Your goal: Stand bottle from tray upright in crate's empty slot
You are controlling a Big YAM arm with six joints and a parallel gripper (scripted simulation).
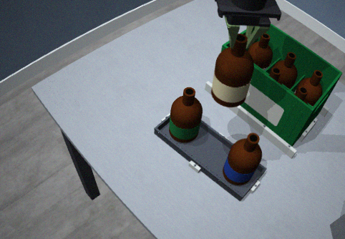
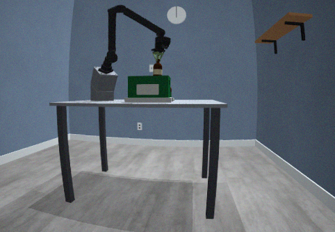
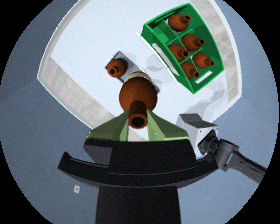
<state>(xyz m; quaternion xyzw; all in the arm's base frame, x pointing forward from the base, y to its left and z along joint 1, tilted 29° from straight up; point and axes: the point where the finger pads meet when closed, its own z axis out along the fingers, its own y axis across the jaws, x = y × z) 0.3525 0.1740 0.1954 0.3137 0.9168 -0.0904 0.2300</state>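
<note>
My gripper [image 1: 242, 36] is shut on the neck of a brown bottle with a cream label [image 1: 232, 74] and holds it upright, high above the table, just left of the green crate [image 1: 286, 81]. The bottle also shows in the wrist view [image 3: 138, 100] and in the exterior view [image 2: 157, 67], above the crate's top edge. The crate holds several brown bottles [image 1: 286, 70]; its near left corner slot is hidden behind the held bottle. On the grey tray [image 1: 211, 152] stand a bottle with a green label [image 1: 185, 114] and a bottle with a blue label [image 1: 243, 159].
The crate sits on the table with a pale strip along its foot, near the table's right side. The arm's grey base [image 2: 103, 83] stands to the left of the crate in the exterior view. The table's left edge runs well away from the tray.
</note>
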